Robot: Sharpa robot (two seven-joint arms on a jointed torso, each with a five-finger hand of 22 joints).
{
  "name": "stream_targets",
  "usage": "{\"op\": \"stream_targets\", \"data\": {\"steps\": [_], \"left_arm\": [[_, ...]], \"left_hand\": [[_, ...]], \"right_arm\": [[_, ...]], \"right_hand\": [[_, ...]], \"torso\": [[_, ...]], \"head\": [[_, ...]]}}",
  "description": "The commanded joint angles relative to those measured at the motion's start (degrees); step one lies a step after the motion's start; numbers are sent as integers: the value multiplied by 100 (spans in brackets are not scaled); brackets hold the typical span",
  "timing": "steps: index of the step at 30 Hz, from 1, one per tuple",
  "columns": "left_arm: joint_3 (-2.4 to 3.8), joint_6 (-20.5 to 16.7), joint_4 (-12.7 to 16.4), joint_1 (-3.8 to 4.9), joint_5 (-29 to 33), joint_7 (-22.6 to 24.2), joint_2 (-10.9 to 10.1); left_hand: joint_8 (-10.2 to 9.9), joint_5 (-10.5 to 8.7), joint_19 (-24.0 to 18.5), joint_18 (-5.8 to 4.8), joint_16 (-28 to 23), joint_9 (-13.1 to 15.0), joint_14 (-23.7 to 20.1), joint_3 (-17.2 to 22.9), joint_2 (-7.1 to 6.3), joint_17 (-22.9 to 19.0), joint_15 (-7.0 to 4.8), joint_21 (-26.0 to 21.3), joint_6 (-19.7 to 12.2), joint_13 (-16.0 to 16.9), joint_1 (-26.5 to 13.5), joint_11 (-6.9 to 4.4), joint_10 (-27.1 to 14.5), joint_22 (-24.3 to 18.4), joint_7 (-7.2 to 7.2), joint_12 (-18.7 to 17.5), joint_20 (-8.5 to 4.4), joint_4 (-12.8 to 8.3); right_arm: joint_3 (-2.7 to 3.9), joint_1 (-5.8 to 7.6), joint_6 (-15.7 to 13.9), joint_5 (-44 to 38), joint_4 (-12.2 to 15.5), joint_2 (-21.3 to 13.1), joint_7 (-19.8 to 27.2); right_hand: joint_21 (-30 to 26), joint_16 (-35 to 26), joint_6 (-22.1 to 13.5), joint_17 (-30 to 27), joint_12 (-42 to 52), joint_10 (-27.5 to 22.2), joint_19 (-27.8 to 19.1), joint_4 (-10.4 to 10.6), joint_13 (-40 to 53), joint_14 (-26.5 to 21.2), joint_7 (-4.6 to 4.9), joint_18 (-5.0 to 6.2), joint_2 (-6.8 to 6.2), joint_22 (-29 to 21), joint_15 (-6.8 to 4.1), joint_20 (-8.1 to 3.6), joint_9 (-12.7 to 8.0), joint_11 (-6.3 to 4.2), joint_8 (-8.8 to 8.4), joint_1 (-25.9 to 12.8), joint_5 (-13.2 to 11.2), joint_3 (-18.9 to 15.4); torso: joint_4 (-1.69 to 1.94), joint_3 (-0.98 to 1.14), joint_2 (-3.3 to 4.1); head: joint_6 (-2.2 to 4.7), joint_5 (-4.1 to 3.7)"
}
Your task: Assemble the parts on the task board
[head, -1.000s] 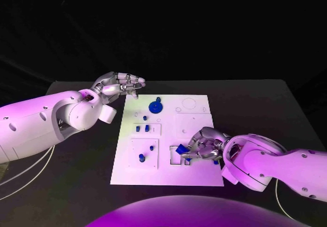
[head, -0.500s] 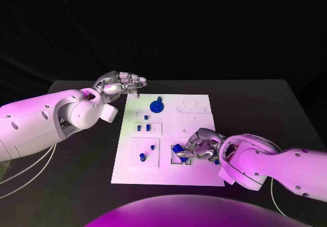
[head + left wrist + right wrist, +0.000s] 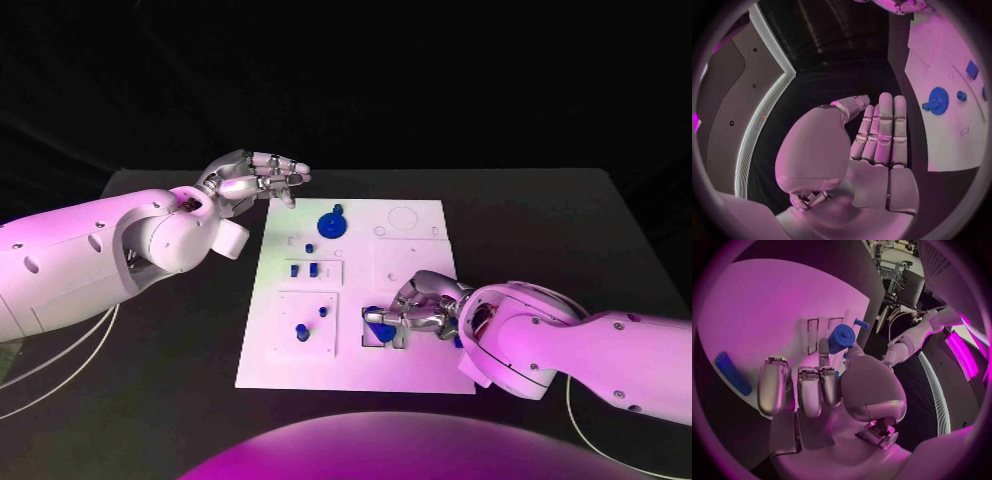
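While the left robot hand (image 3: 263, 178) hovers off the task board's (image 3: 411, 245) far left corner, fingers loosely curled in on nothing, the right robot hand (image 3: 415, 310) sits over the board's near middle, pinching a blue part (image 3: 841, 338) at the rectangular slots (image 3: 820, 335). A blue gear (image 3: 332, 226) stands near the board's far left corner on the white board.

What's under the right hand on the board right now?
The right hand holds a blue part over a recessed slot near the task board's front edge. What lies beneath its palm is covered.
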Motion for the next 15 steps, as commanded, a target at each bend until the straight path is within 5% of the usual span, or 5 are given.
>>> {"op": "stream_targets", "data": {"steps": [1, 15], "left_arm": [[4, 81, 17, 4, -1, 29, 3], [4, 71, 12, 4, -1, 20, -8]], "left_hand": [[20, 18, -23, 81, 27, -6, -28, -11, 1, -8, 9, -36, -20, -9, -41, 12, -47, -5, 23, 37, 19, -30], [20, 18, -23, 81, 27, -6, -28, -11, 1, -8, 9, -36, -20, -9, -41, 12, -47, -5, 23, 37, 19, -30]], "right_arm": [[0, -7, 151, -316, -26, 19, -62], [0, -8, 281, -481, 3, 62, -35]], "right_hand": [[-35, 9, 45, 957, -43, 389, 62, -1, 1085, 506, -57, -75, 9, 954, -47, -31, -13, -23, -17, -121, -24, -118], [-73, 0, 23, 942, -83, 379, 57, 1, 1070, 503, -53, -72, -103, 955, -43, -28, 34, -20, 23, -384, -17, -546]], "torso": [[1, -1, -2], [-1, -2, -3]], "head": [[0, 10], [0, 31]]}}
